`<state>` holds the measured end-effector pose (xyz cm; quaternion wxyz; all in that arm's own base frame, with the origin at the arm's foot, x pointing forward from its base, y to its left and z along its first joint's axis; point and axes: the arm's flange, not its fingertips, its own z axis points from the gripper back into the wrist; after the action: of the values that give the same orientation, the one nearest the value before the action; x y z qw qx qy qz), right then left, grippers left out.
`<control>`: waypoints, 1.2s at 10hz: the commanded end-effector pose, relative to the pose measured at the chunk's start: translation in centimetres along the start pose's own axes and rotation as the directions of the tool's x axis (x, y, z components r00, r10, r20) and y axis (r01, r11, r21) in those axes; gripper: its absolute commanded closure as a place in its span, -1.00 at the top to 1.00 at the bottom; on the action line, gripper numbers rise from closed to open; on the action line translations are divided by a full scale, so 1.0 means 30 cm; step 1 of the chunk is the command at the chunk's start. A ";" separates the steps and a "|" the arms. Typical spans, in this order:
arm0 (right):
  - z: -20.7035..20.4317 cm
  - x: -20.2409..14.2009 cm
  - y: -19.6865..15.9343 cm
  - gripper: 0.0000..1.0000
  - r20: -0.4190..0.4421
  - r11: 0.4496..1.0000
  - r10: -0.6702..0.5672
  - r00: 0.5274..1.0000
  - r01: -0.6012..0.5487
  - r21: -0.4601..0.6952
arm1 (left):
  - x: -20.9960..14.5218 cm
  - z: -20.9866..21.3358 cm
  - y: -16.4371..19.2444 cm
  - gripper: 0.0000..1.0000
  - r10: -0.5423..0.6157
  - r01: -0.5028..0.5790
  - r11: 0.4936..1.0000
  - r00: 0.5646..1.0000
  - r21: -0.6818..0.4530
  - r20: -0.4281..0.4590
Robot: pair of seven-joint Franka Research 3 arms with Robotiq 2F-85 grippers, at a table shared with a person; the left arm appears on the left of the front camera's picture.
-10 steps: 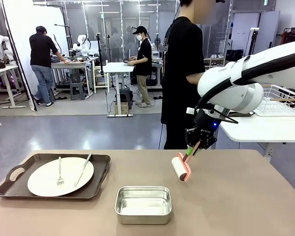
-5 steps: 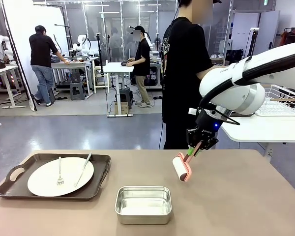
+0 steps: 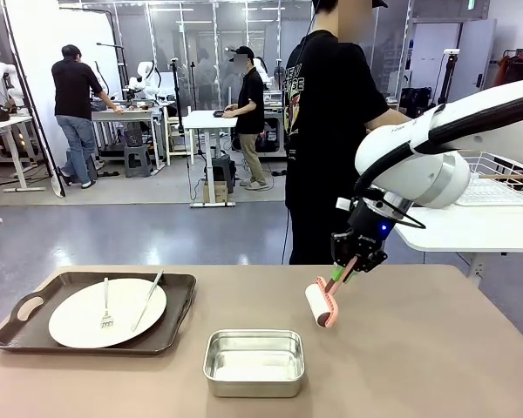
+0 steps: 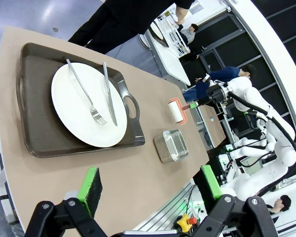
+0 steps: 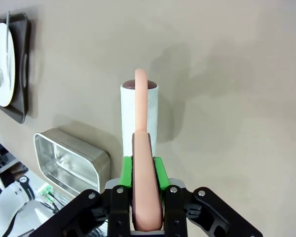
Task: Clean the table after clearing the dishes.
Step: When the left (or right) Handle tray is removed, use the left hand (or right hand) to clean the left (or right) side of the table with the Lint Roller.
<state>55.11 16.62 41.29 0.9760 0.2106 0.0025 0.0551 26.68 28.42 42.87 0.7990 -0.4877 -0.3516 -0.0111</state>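
R gripper [image 3: 344, 271] was clenched on the pink handle of the white cylindrical lint roller [image 3: 321, 305], held close over the matte tan-brown table [image 3: 418, 348], far right of centre; contact unclear. Roller looked light, w/ a stiff handle and tacky roll, so the handle grip seemed right. Round white plate [image 3: 107, 312] w/ metal fork [image 3: 105, 306] and knife [image 3: 148, 300] lay on the dark brown handled tray [image 3: 179, 287], far left. Probably heavier, brittle, slippery, so best lifted by the tray handles. Rectangular steel pan [image 3: 254, 361] sat betw. them. R wrist view gave pads [image 5: 127, 170] pinching the handle; L wrist view gave L gripper [image 4: 150, 183] spread wide, empty
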 end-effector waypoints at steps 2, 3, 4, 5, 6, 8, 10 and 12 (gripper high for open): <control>-0.037 -0.002 -0.061 -0.58 -0.004 0.992 -0.114 0.993 0.114 0.045 | -0.003 0.007 -0.003 1.00 0.002 -0.001 1.000 1.000 -0.011 0.008; -0.043 0.007 -0.081 -0.58 0.020 0.989 -0.145 0.989 0.144 0.038 | -0.003 0.007 -0.003 1.00 0.002 -0.001 1.000 1.000 -0.011 0.008; -0.047 0.014 -0.110 -0.58 0.043 0.983 -0.174 0.984 0.171 0.070 | -0.003 0.007 -0.003 1.00 0.002 -0.001 1.000 1.000 -0.011 0.008; -0.052 0.014 -0.141 -0.58 0.042 0.980 -0.177 0.983 0.172 0.100 | -0.003 0.007 -0.003 1.00 0.002 -0.001 1.000 1.000 -0.011 0.008; -0.061 0.010 -0.176 -0.58 0.036 0.976 -0.172 0.984 0.166 0.139 | -0.003 0.007 -0.003 1.00 0.002 -0.001 1.000 1.000 -0.011 0.008; -0.071 0.001 -0.234 -0.58 0.043 0.976 -0.145 0.989 0.135 0.170 | -0.003 0.007 -0.003 1.00 0.002 -0.001 1.000 1.000 -0.011 0.008; -0.102 0.001 -0.267 -0.58 0.025 0.973 -0.128 0.991 0.121 0.196 | -0.003 0.007 -0.003 1.00 0.002 -0.001 1.000 1.000 -0.011 0.008; -0.106 0.009 -0.313 -0.58 0.030 0.969 -0.131 0.991 0.122 0.217 | -0.003 0.007 -0.003 1.00 0.002 -0.001 1.000 1.000 -0.011 0.008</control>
<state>56.36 10.21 35.99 0.9511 0.3084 0.0029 -0.0165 26.68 28.42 42.87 0.7990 -0.4877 -0.3516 -0.0111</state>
